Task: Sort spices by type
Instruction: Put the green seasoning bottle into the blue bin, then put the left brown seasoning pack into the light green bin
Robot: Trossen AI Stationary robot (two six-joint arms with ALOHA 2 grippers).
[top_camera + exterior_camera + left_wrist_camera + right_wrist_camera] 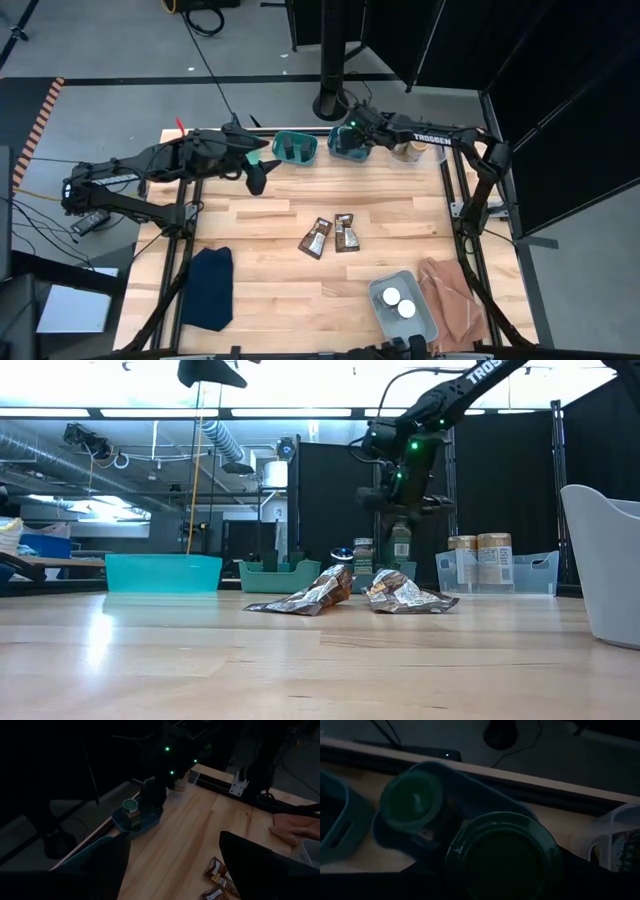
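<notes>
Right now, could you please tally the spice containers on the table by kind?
Black jars: 2
Green-lidded jars: 2
Tan-topped jars: 2
White-lidded jars: 2
Brown packets: 2
Total: 10

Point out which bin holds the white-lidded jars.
The pale grey rectangular plastic bin at the table's near edge; two round white-lidded jars sit inside, apart from the far-edge bins.

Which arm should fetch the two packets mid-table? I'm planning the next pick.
Probably left: its hand hangs open and free near the packets, while the right hand is busy over the blue bin.
</notes>
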